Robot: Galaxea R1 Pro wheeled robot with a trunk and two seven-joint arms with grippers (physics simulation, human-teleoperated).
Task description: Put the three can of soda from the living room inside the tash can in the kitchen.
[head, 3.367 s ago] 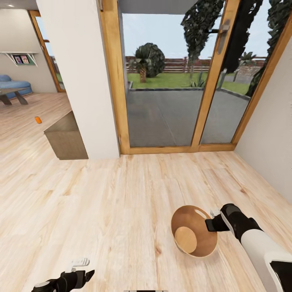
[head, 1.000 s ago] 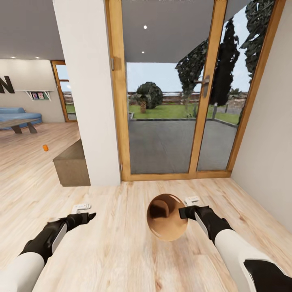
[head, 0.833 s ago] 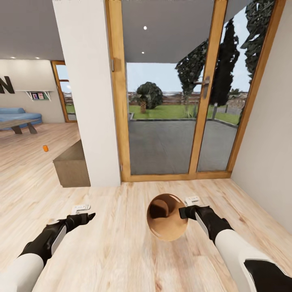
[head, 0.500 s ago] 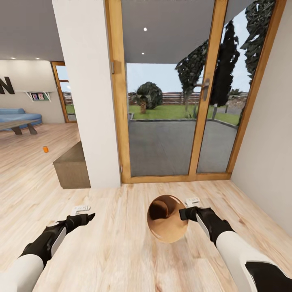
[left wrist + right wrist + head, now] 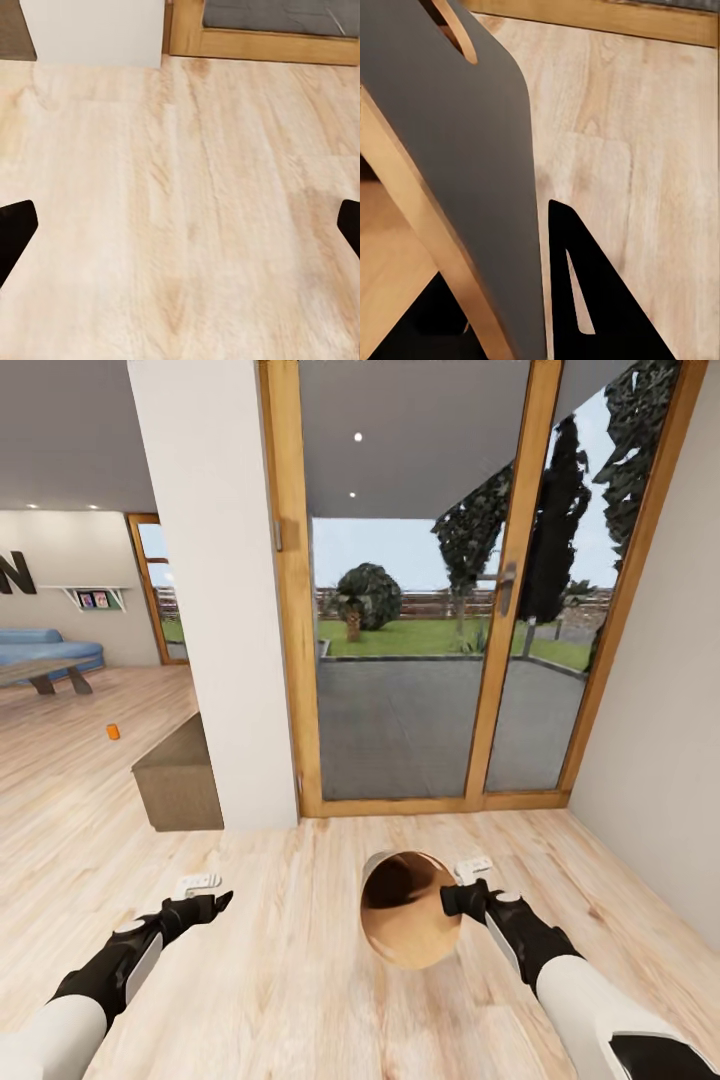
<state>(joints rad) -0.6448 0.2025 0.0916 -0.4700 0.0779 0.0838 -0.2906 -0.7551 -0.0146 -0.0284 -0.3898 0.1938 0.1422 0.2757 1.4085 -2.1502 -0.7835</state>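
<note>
**Bin carried at the glazed doors, one can far off to the left**

A pale wood plank floor [image 5: 300, 980] is seen running up to tall wood-framed glass doors [image 5: 420, 650] that give onto a terrace and lawn, with a white pillar [image 5: 215, 590] and a low brown cabinet [image 5: 180, 775] at the left. The right tool [image 5: 462, 895] is clamped on the rim of the small round tapered bin, grey metal outside and tan-brown inside [image 5: 405, 920]; in the right wrist view the grey wall with its oval handle hole [image 5: 454, 34] is held between the dark fingers [image 5: 585, 300]. The bin is carried tipped, its mouth turned toward the head camera. The left tool [image 5: 205, 895] hangs over bare floor with its fingers [image 5: 15, 229] spread wide apart and nothing between them.

Beyond the pillar, far to the left, a small bright orange drink can [image 5: 113, 732] stands upright on the floor of the room with the blue sofa [image 5: 45, 645]. It lies well apart from both tools, on the left arm's side, so the free left arm is judged the nearer one for picking it up. The other cans cannot be made out.

Against the picture of half a second ago, the bin is held slightly lower and more of its grey outer wall is shown; the doors and pillar are barely shifted.
</note>
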